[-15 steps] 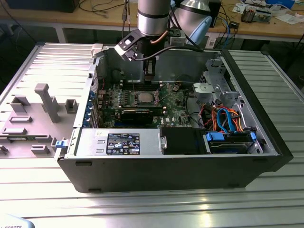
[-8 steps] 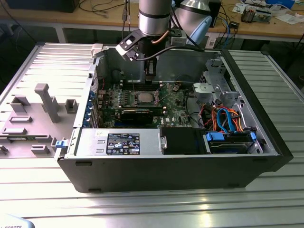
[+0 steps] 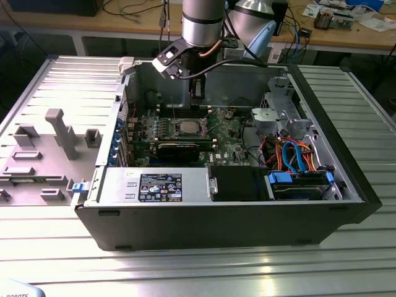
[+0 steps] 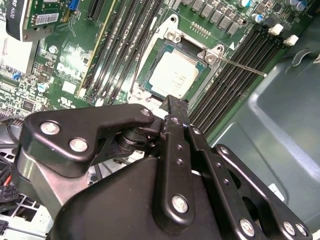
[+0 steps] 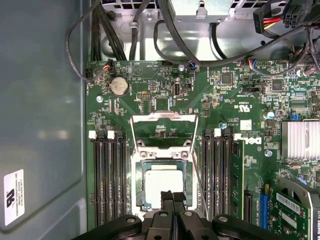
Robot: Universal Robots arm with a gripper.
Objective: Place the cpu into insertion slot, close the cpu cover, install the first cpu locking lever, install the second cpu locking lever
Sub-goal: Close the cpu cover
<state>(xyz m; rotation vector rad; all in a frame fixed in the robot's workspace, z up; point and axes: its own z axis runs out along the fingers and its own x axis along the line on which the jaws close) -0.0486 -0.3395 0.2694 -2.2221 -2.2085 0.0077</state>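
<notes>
While the gripper [image 5: 173, 196] hangs with its fingers pressed together on nothing (tips just over the socket's edge), the cpu [image 5: 166, 184] lies flat in the insertion slot [image 5: 142, 186], slightly above the exterior view's centre, and the cpu cover [image 5: 164, 118] is swung open beside it.

Electronics lab or workshop, opened computer case [image 3: 223, 223] on ribbed metal table [image 3: 204, 272], cable-strewn wooden workbench [image 3: 352, 37] behind

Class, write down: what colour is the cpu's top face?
The cpu top is pale silver, clearest in the second wrist view.
</notes>
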